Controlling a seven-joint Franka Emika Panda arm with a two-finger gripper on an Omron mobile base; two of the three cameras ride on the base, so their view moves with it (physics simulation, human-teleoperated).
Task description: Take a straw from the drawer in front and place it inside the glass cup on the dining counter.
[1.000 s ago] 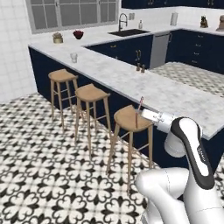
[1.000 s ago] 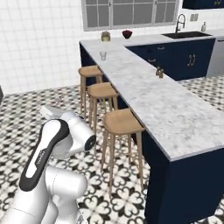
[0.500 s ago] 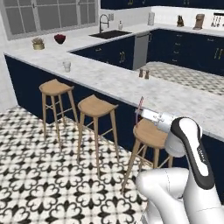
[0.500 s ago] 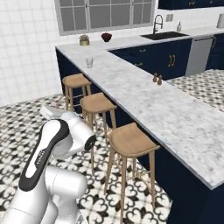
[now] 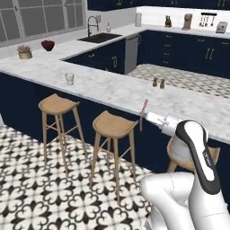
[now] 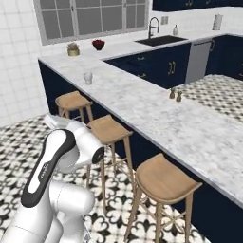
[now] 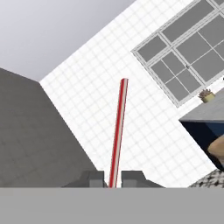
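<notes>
My gripper (image 5: 145, 116) is shut on the red-and-white striped straw (image 5: 143, 115), which stands nearly upright in front of the dining counter's (image 5: 112, 90) near edge. In the hand view the straw (image 7: 118, 133) rises from between the two fingertips of the gripper (image 7: 112, 179), set against a white tiled wall. The clear glass cup (image 5: 69, 79) stands on the marble dining counter, well to the left of the gripper and farther back. From the right base view the glass cup (image 6: 88, 78) sits on the dining counter (image 6: 156, 114) at the far left. The drawer is out of view.
Three wooden stools (image 5: 113, 126) line the counter's near side above the patterned floor. A bowl of red berries (image 5: 47, 45) and a potted plant (image 5: 24, 52) sit at the counter's far end. Salt and pepper shakers (image 5: 158, 83) stand on the counter. A sink (image 5: 99, 38) lies behind.
The whole scene has shifted as the base drove: the counter, stools and cup have moved in the views and come closer. The gripper stays shut on the straw.
</notes>
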